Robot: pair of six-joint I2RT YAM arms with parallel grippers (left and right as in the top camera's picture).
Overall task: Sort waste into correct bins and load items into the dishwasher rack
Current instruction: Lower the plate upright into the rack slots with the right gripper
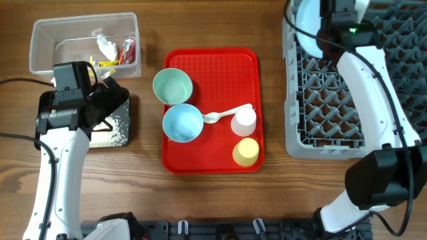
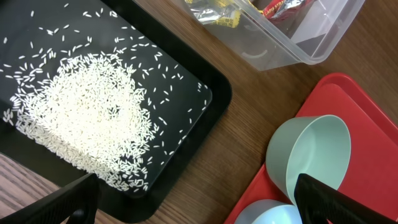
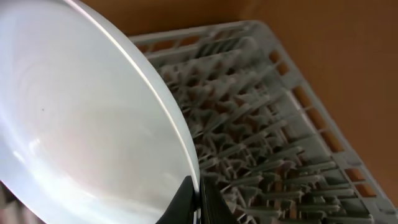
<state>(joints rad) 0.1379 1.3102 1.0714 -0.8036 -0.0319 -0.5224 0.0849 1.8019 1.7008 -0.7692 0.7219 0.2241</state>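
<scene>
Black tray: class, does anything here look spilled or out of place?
Nothing stands out. The rice lies heaped and scattered inside the black tray; no grains show on the table beside it.

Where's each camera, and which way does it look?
Overhead: above table, looking down at red tray, rack; left arm, right arm show.
Left wrist: on left arm, looking down at rice, black tray; open left gripper shows.
Right wrist: on right arm, facing plate; right gripper pinches it.
Shared: overhead, left wrist both see mint bowl.
</scene>
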